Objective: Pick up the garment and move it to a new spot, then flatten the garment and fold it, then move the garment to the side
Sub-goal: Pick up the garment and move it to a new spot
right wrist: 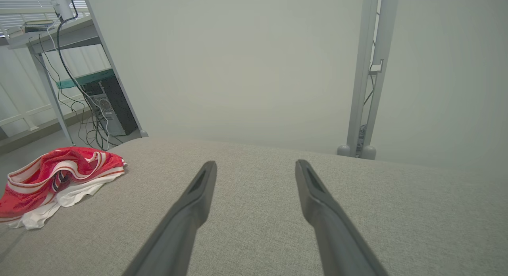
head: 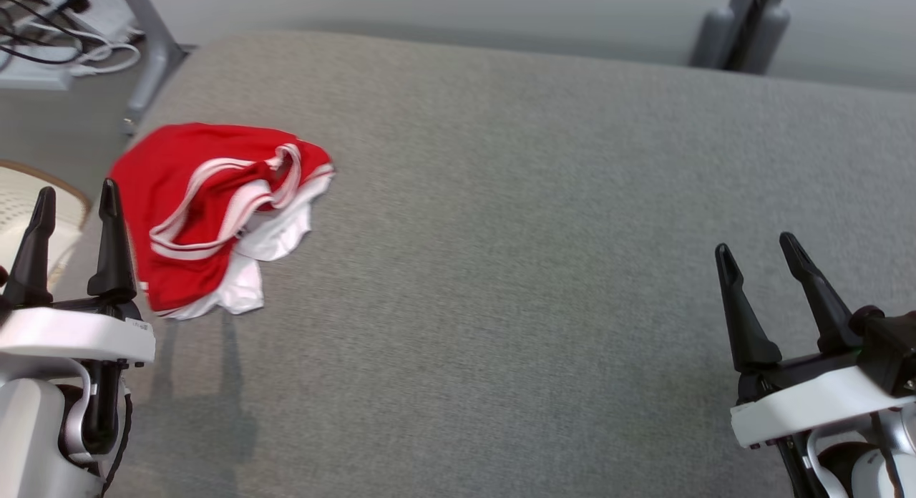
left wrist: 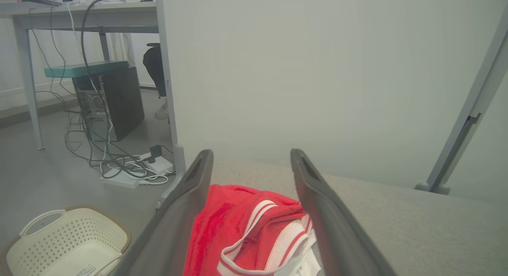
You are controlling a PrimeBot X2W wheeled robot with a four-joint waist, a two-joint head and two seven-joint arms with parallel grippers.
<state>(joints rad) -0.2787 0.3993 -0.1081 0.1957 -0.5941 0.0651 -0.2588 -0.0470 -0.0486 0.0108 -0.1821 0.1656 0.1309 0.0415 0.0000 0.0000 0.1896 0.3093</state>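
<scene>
Red-and-white crumpled fabric garment (head: 215,212) isn't grabbed yet, so my left end effector (head: 77,188) beside it and right end effector (head: 755,242) hang wide open, empty.

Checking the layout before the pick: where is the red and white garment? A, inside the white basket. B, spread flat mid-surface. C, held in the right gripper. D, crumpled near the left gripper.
D: the garment lies crumpled on the grey surface just ahead of the open left gripper, far from the open right gripper.
</scene>
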